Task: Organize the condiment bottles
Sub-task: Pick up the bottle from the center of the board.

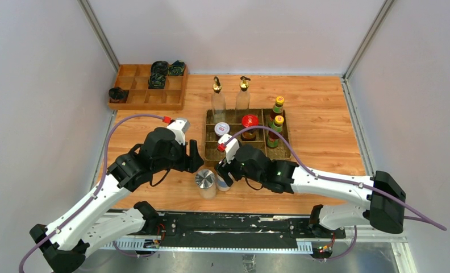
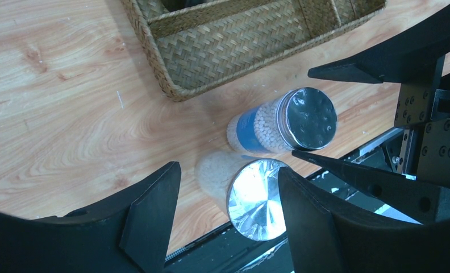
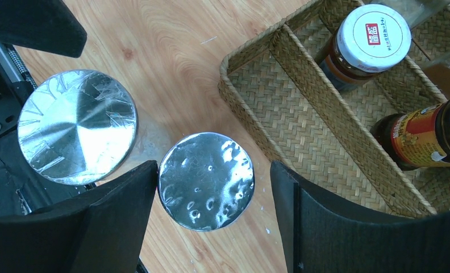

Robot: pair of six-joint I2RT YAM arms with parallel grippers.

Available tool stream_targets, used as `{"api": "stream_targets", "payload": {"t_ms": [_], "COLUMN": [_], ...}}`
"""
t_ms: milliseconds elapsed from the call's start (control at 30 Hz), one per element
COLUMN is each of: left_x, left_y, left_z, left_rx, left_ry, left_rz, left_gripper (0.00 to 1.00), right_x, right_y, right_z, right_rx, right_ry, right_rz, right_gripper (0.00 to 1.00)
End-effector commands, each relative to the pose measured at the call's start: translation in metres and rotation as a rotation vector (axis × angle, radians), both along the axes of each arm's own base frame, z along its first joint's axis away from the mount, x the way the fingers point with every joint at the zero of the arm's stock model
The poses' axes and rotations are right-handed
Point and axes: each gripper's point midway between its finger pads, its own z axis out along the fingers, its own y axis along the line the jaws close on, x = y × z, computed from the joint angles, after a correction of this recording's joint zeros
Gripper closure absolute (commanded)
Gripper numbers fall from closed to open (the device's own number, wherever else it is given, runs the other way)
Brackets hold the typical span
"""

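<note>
Pale walls enclosed a wood-grain bench [image 1: 325, 114], with the woven basket [image 1: 211, 152] at its centre taken as the landmark.

Far left of the basket and beyond it, a wooden tray [image 1: 133, 96] held dark cloth bundles [image 1: 158, 79], which are no part of the task.

Just left of the basket's near corner, the left gripper [image 2: 228, 170] hung with its jaws spread and held nothing. From its wrist view, the plain-lidded shaker [image 1: 205, 178] stood upright below the gap.

That shaker stood on bare bench in front of the basket's near left corner. Close on its right stood the perforated-lidded shaker [image 3: 205, 181], with a blue label and white grains, also outside the basket.

The right gripper [image 3: 211, 168] straddled this second shaker. Its jaws stood apart on either side of the lid, with a gap showing on at least one side, so it had no grip yet.

Inside the basket, the white-lidded jar [image 1: 222, 129] stood in the left column and the red-lidded jar [image 1: 249, 122] in the middle. The two sauce bottles [image 1: 278, 106] stood one behind the other in the right column.

The two clear gold-spouted bottles [image 1: 217, 100] stood at the basket's far edge. Whether they were in its back row or just behind it could not be told.

The near left compartment lay bare.

By this reading the task was well advanced: four items were housed and the clear bottles perhaps so. Both shakers remained to be lifted in, the perforated one apparently first.
</note>
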Motion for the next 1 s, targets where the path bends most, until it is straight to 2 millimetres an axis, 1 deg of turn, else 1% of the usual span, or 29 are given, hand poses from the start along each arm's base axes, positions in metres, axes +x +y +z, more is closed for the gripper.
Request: {"api": "stream_targets", "payload": {"t_ms": [0,233,300,567,667,967], "left_x": [-0.002,-0.003,-0.003,-0.005,-0.005,-0.004], "left_y": [-0.002,-0.001,0.0,0.001,0.001,-0.001], "left_z": [0.001,0.002,0.002,0.004,0.005,0.006], "left_rx": [-0.008,-0.007,-0.006,-0.012,-0.011,-0.012], "left_ry": [-0.014,-0.014,-0.014,-0.018,-0.02,-0.017], "left_rz": [-0.021,-0.02,-0.019,-0.019,-0.02,-0.02], "left_gripper": [0.31,0.31,0.31,0.31,0.31,0.31], "right_x": [0.002,-0.002,-0.001,0.004,0.007,0.013], "right_y": [0.0,0.004,0.006,-0.004,-0.01,-0.037], "right_z": [-0.008,-0.012,-0.009,0.001,0.013,0.063], "right_rx": [0.0,-0.001,0.006,-0.013,-0.006,0.029], "right_ry": [0.023,0.048,0.046,0.027,0.008,-0.07], "right_rz": [-0.006,0.01,0.012,-0.034,-0.06,-0.135], "right_gripper": [0.23,0.29,0.3,0.34,0.35,0.36]}}
